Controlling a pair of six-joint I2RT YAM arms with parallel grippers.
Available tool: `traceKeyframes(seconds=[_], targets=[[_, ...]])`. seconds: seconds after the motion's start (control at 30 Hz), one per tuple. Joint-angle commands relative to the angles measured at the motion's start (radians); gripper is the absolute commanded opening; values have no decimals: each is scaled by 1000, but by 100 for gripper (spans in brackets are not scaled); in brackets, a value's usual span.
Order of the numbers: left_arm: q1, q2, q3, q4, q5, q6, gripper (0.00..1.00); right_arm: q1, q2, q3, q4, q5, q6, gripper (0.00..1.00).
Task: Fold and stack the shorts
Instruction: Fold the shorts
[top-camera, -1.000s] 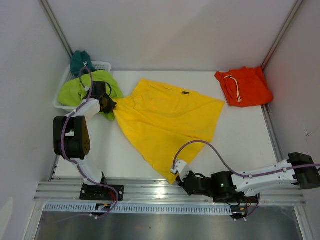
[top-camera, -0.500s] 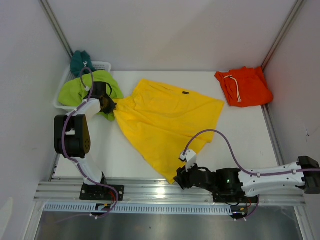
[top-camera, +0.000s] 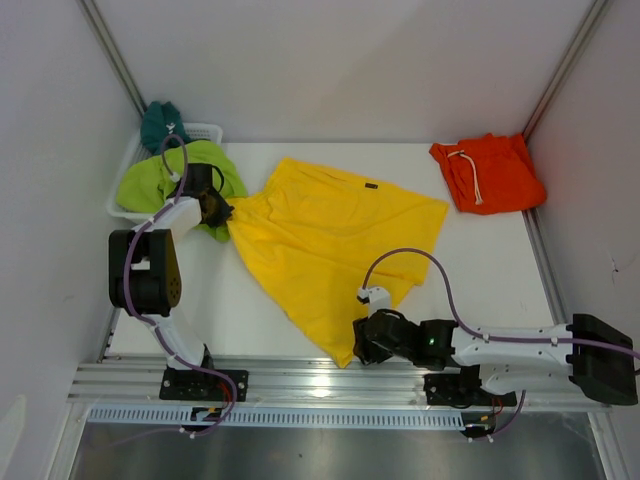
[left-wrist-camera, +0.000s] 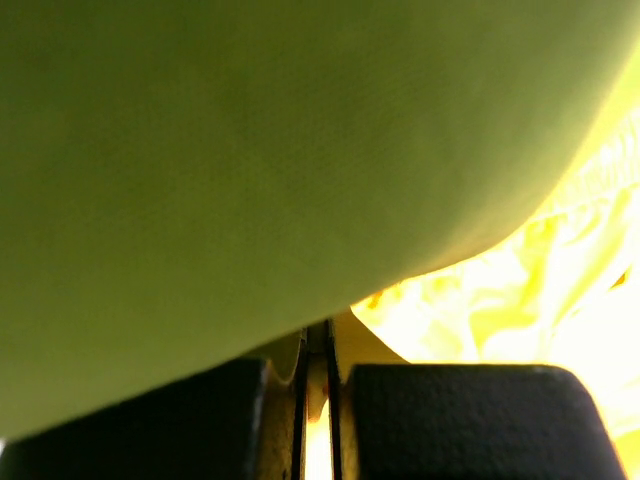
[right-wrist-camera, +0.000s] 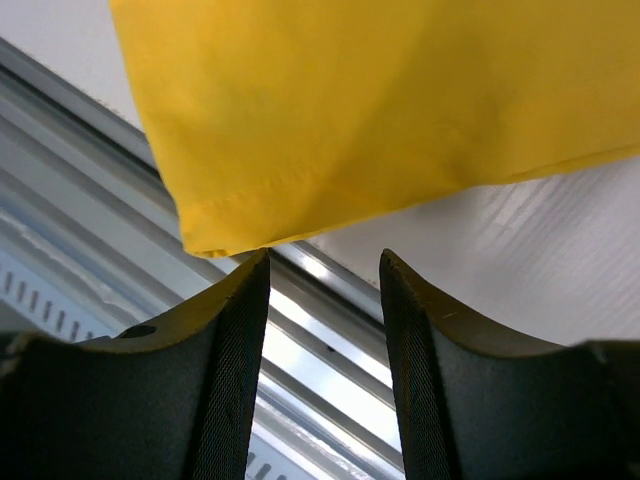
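Barely underway: yellow shorts (top-camera: 330, 245) lying unfolded on worktop (top-camera: 480, 265), left pincer (top-camera: 215, 208) pinching one corner, right pincer (top-camera: 360, 345) gaping empty beside another; orange pair (top-camera: 495, 175) apparently folded.

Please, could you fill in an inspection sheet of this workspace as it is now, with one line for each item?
Surface: white table, no spills seen.
Job's things: yellow shorts spread in the middle, one corner reaching the near edge; orange shorts at the far right; lime-green shorts and teal shorts in the white basket, far left.
Clutter: nothing seen.
Grippers: left gripper shut on the yellow shorts' left corner; right gripper open at their near corner, holding nothing.
Cables: purple cable arches over the yellow shorts.
Surroundings: white walls; metal rail at the near edge.
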Motion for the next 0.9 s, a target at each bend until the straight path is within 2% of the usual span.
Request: traceKeyframes(seconds=[0.0,0.23,0.43,0.53,0.67,0.87], targets=[[9,-46,8,35,6,24,0,6,-44,0,57,-39,102,51],[9,-49,12,30,3,24,0,-20,-73,-78,214,-103,199,59],[10,-51,12,30,3,24,0,-45,-76,-113,249,-122,320,70],[10,-56,3,35,-5,18,0,-59,-131,-161,263,-97,386,71],[9,-75,-17,50,-9,6,0,-86,-212,-279,394,-81,536,69],[9,-86,-28,62,-3,-2,0,-85,-271,-347,462,-21,613,68]])
